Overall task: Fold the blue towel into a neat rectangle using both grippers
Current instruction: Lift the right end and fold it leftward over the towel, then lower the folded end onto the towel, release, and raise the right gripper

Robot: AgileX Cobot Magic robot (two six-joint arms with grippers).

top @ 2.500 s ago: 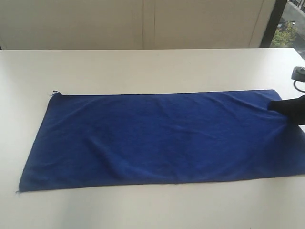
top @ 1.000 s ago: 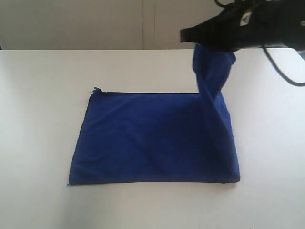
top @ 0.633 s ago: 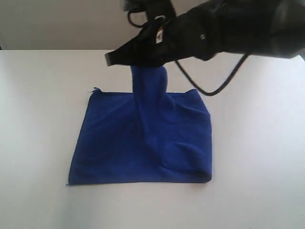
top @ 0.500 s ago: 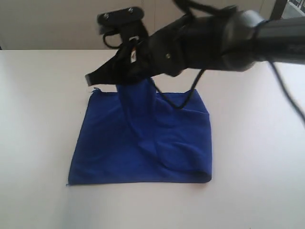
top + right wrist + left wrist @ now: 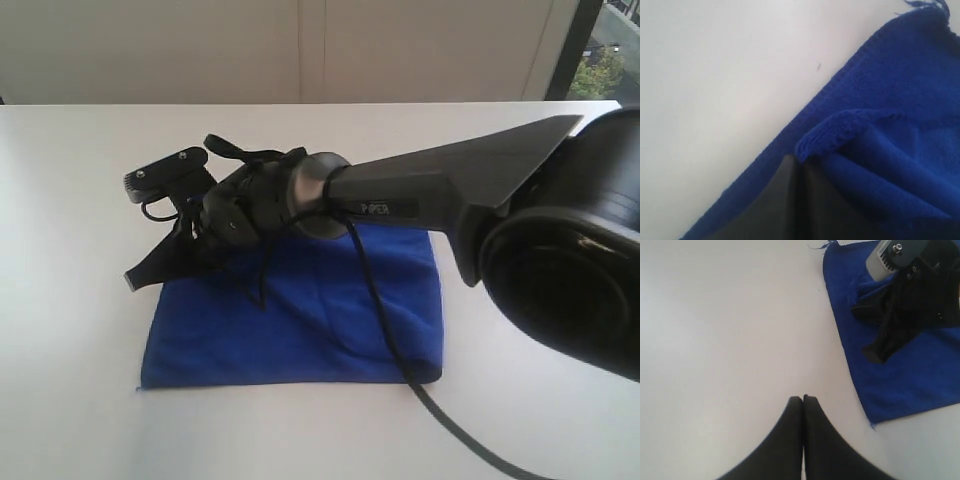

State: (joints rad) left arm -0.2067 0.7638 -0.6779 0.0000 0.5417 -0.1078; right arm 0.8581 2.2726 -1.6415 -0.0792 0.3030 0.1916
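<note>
Blue towel [image 5: 300,340], soft and limp, wants corner grips; right pincer [image 5: 133,281] pinches its hem, left pincer [image 5: 803,399] closed, empty.

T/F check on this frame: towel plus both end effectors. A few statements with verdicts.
1. The blue towel lies doubled over on the white table. True.
2. The left end effector is gripping the towel. False: it is shut on nothing, over bare table, apart from the towel's edge.
3. The right end effector is shut on a fold of the towel's edge. True.
4. In the exterior view the right end effector sits at the towel's right edge. False: its arm reaches across the towel to the left edge.
</note>
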